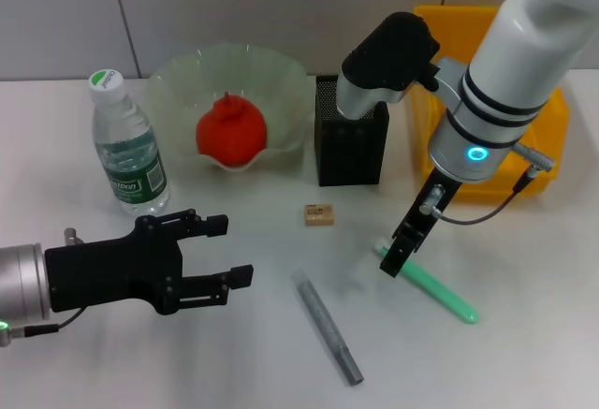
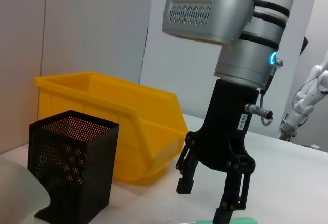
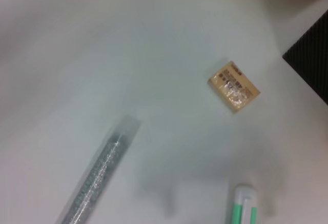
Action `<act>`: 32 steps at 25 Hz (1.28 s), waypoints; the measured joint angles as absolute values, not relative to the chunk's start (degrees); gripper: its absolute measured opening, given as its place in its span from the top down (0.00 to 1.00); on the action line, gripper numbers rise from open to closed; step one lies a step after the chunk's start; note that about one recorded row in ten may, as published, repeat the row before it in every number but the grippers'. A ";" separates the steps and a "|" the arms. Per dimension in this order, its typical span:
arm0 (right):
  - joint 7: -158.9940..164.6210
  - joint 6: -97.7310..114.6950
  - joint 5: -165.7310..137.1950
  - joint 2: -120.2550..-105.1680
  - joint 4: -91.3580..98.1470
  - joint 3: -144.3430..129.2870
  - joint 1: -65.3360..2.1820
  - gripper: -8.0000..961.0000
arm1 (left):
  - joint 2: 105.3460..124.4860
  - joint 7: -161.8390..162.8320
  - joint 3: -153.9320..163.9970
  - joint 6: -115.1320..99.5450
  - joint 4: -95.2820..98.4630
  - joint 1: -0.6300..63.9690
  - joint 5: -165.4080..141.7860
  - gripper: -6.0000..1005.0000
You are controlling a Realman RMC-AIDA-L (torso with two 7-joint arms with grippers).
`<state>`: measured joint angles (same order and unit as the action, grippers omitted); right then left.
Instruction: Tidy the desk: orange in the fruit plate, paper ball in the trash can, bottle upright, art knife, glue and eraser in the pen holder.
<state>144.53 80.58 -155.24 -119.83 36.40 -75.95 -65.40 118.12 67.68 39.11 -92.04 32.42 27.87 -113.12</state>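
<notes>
Head view: orange (image 1: 231, 129) lies in the wavy fruit plate (image 1: 178, 77), bottle (image 1: 127, 147) upright, eraser (image 1: 318, 214) on the bench (image 1: 253, 353); left claw (image 1: 223, 253) spread, idle; right claw (image 1: 401, 252) over a green stick (image 1: 440, 292); left wrist view alone shows its fingers (image 2: 185, 175) spread, beside mesh pen holder (image 2: 72, 167) and yellow trash can (image 2: 128, 126); right wrist view shows a glittery grey stick (image 3: 97, 175).

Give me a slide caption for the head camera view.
Right claw open over green glue stick; eraser and grey stick lie on desk, orange already in fruit plate.

Orange (image 1: 230, 129): in fruit plate (image 1: 178, 77).
Right gripper (image 1: 401, 252): over green stick's (image 1: 432, 288) end, perhaps touching.
Eraser (image 1: 318, 214): on desk (image 1: 243, 362).
</notes>
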 joint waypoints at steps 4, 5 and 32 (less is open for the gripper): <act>144.28 80.27 -154.32 -119.83 36.25 -76.80 -64.99 0.13 | 118.12 67.68 39.11 -91.86 32.16 27.92 -113.12 0.21; 144.15 79.74 -154.04 -119.83 36.09 -77.59 -64.70 0.13 | 118.13 67.68 39.11 -91.79 32.09 27.95 -113.12 0.21; 143.25 78.45 -153.45 -119.79 34.65 -78.31 -64.17 0.22 | 118.12 67.61 39.11 -91.75 32.08 28.22 -113.12 0.21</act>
